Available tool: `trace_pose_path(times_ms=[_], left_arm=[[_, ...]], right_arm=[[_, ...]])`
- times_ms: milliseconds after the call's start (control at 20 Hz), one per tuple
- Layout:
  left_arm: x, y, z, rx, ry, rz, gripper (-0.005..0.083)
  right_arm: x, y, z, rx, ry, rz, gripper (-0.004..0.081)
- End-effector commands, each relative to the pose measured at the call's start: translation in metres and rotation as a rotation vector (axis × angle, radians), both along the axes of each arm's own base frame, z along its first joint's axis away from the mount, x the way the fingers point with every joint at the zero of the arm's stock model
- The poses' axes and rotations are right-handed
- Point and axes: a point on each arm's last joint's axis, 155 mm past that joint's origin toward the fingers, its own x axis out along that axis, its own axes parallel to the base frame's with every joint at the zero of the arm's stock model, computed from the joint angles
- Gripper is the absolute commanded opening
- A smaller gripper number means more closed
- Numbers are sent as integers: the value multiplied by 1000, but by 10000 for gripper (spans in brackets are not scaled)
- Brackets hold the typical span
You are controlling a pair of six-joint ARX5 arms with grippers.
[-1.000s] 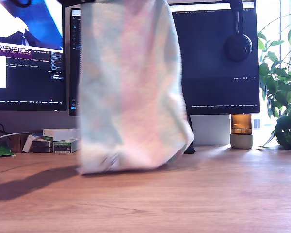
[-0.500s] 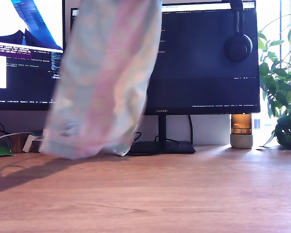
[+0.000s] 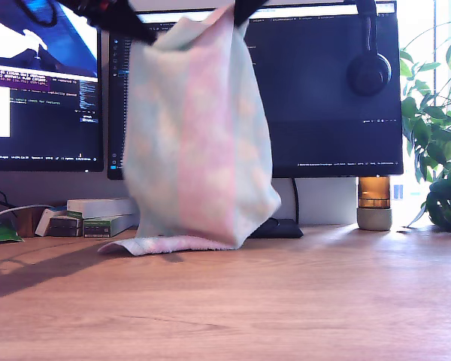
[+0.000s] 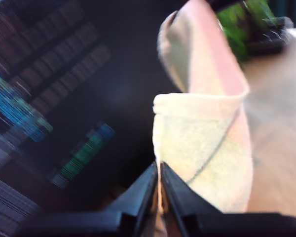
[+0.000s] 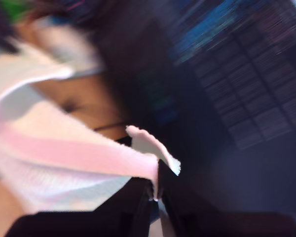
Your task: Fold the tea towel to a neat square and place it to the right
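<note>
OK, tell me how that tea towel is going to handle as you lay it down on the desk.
Probably floppy: the tea towel hangs limp from my first claw and my second claw, its bottom edge already crumpling on the desk. Likely light, since two pinched corners carry it. The fluffy pile should grip rather than slide.

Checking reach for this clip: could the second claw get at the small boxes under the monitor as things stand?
Probably not. My second claw is shut on the tea towel, held high with my first claw, and the hanging cloth drapes beside the small boxes.
</note>
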Motion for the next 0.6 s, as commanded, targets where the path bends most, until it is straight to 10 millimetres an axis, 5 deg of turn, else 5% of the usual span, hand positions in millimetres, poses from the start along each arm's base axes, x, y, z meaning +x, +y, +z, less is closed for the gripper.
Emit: trace_pose_path(times_ms=[0,250,400,550], left_arm=[[-16,3,16,-12,-18,-7,-24],[-57,15,30,-8,39,-1,-24],[-52,16,56,-29,-74,13,-24],[-49,16,59,-35,-91,13,-24]], right_arm=[[-7,-2,-20,-16,78,-9,-12],[-25,-10,-42,-43,200,-27,-12],[-7,-5,-23,13,111,-39,-12],[-5,-10,-18,4,94,-58,-12]])
